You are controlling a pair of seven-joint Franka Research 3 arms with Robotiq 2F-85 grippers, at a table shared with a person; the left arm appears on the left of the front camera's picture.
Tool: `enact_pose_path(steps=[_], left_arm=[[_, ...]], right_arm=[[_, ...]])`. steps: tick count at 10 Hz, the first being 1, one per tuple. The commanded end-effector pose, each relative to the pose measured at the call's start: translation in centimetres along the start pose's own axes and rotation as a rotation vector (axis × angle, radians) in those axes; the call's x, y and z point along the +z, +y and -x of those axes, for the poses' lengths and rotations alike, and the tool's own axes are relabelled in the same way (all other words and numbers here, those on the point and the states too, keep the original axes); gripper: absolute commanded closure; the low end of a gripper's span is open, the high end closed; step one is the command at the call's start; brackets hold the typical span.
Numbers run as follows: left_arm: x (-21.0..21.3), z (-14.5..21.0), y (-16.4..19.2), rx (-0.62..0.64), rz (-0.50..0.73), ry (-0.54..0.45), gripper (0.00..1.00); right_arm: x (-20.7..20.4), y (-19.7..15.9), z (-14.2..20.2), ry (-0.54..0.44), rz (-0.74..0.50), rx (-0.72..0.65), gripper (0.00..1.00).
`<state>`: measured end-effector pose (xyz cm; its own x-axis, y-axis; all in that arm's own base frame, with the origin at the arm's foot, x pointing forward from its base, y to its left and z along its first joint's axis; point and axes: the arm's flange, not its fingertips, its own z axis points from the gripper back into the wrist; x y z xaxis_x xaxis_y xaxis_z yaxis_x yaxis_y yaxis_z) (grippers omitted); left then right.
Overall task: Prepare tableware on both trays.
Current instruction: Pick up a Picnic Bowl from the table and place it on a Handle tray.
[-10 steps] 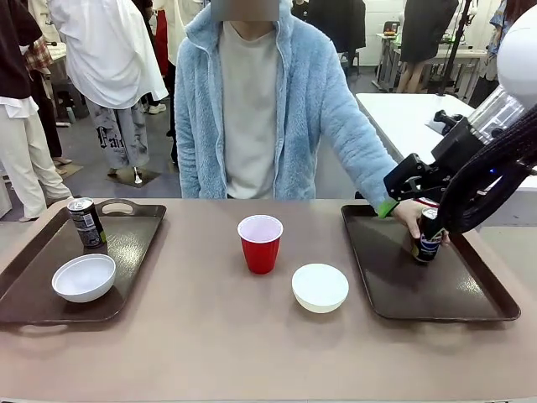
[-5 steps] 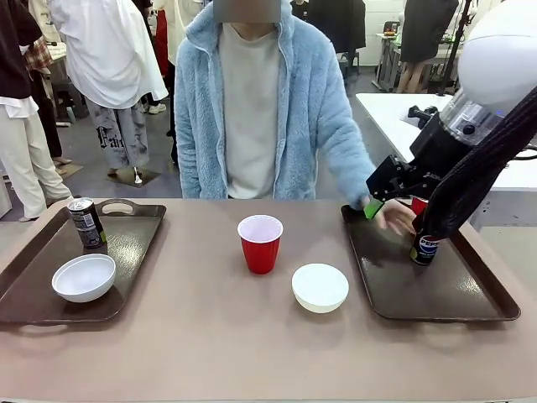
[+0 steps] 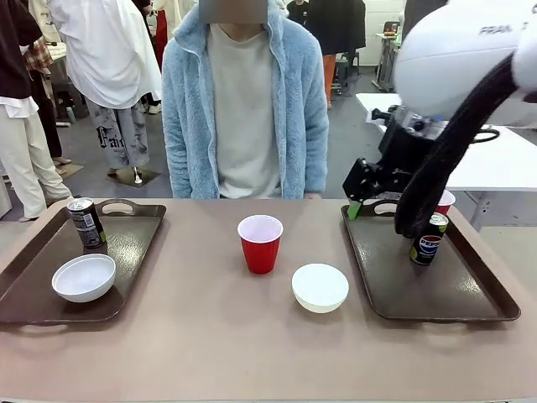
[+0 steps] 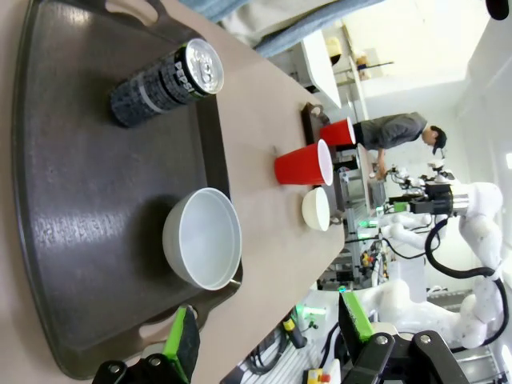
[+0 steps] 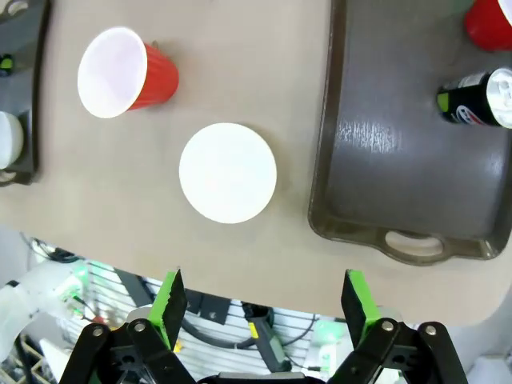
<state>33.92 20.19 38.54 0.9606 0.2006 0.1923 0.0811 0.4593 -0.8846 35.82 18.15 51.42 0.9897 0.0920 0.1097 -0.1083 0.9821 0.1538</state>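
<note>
Our right tool [image 5: 264, 288] hangs released, its green-padded fingers spread wide with nothing between them, high above the light brown worktop [image 3: 210, 336]. In the right wrist view, a small white round bowl [image 5: 228, 172] lies on the bare worktop at the tool's 11 o'clock. Farther off at 10 o'clock stands a red plastic cup with a white inside [image 5: 128, 72], near the bowl but not touching it. At 1 o'clock lies a large dark brown rectangular plastic tray with a raised rim [image 5: 384, 160], its cut-out handle slot turned toward the tool. On it, at 2 o'clock, stands a small dark drink can with a Pepsi logo [image 5: 472, 98]. Beyond the can, at the tray's far end, stands a second red plastic cup [image 5: 490, 22], apart from the can. In the front view this tool hovers over that tray's 11 o'clock corner. Our left tool [image 4: 266, 308] is likewise released, fingers apart and empty, at the near edge of the matching dark brown tray [image 4: 80, 240]. At its 11 o'clock a second small white round bowl [image 4: 204, 238] sits on that tray. Farther along the same line, near the handle slot, a small dark drink can with a silver top [image 4: 164, 80] stands apart from that bowl. At 12 o'clock in the front view, a person in a light blue fleece jacket [image 3: 243, 109] stands behind the worktop's far edge.
</note>
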Motion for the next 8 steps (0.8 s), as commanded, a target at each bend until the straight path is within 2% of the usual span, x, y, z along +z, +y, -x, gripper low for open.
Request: enact_pose_path(steps=[1, 3, 4, 5, 8], left_arm=[[0.2, 0.1, 0.1, -0.016, 0.012, -0.002, 0.07], [0.2, 0.1, 0.1, -0.016, 0.012, -0.002, 0.07], [0.2, 0.1, 0.1, -0.016, 0.012, -0.002, 0.07], [0.2, 0.1, 0.1, -0.016, 0.012, -0.002, 0.07], [0.2, 0.1, 0.1, -0.016, 0.012, -0.002, 0.07]], right_arm=[[-0.3, 2.8, -1.8, 0.020, 0.081, 0.008, 0.00], [-1.5, 4.5, -3.0, 0.030, 0.130, 0.032, 0.00], [-1.5, 4.6, -3.2, 0.049, 0.022, 0.100, 0.00], [-1.1, 3.7, -1.9, 0.017, 0.087, 0.044, 0.00], [-1.1, 3.7, -1.9, 0.017, 0.087, 0.044, 0.00]])
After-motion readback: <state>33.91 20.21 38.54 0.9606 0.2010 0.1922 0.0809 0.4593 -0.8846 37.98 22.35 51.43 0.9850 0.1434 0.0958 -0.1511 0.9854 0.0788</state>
